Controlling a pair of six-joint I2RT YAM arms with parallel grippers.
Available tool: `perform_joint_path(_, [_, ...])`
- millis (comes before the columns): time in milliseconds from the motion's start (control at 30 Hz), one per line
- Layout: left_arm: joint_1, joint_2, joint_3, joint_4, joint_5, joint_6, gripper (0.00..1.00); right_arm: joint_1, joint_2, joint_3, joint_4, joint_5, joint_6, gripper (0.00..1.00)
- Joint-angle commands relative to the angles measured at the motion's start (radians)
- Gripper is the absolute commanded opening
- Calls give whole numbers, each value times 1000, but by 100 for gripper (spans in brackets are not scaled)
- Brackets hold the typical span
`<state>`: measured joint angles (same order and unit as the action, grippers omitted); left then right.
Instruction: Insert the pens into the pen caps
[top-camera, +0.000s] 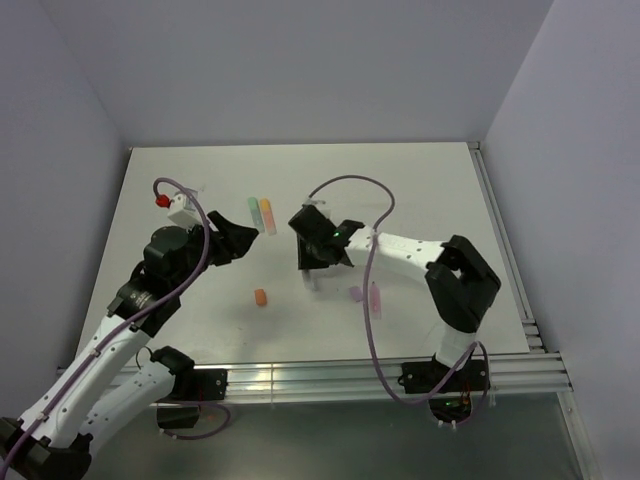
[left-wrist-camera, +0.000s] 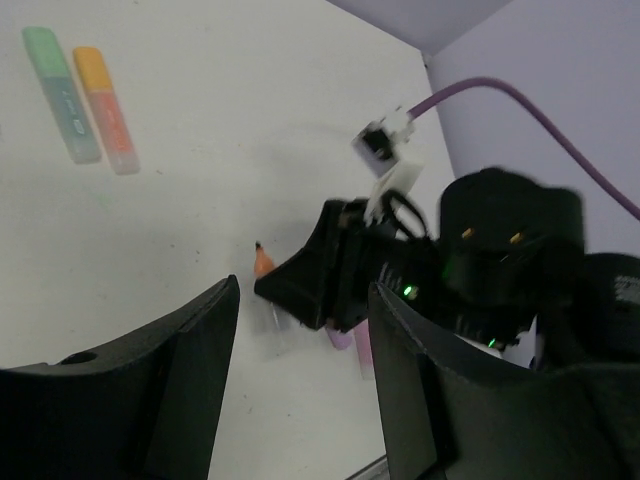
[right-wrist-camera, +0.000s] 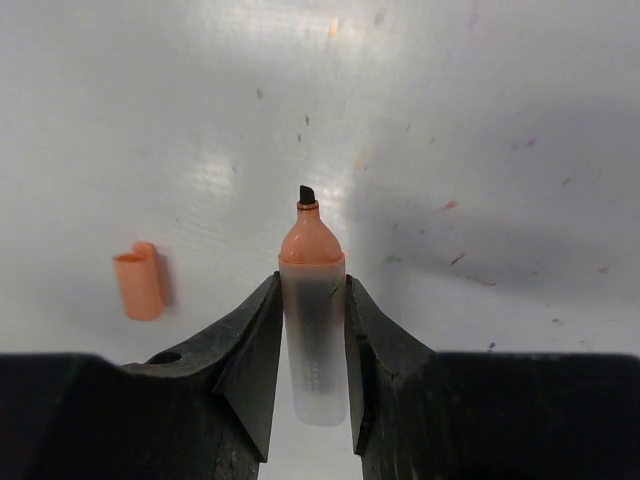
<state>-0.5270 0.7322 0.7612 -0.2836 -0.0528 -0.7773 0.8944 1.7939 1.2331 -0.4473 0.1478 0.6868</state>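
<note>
The right gripper (right-wrist-camera: 312, 290) clamps an orange pen (right-wrist-camera: 312, 250); the left gripper (left-wrist-camera: 303, 295) is apart, empty. The cap (right-wrist-camera: 138, 280) lies flat and may slide away.

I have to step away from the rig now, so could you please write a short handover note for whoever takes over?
Left gripper: open, empty.
Right gripper: shut on the uncapped orange pen.
Its orange cap lies loose on the table.
Done: green pen and second orange pen look capped, side by side farther back.
Left: cap the held pen, then the pink pen lying beside the purple cap.
</note>
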Motion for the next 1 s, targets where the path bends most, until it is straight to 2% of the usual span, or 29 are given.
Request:
perform_joint_path(0, [39,-11,-28,144,171,-19,60,-67,-135,14,38,-22,14,0])
perform_joint_path(133, [44,9,-79,253,267,-59,65,-92,-182,109,9,-11,22,0])
perform_joint_path(333, [44,62,-122,365,314,-97,65,-94,-208,193,6,1,54,0])
perform_joint_path(700, [41,162,-128,400,347,-91,62,-63,-202,296,-19,-4,66,0])
perform_joint_path(967, [38,176,-138,411,338,-88,61,-25,-177,351,-30,-5,72,0])
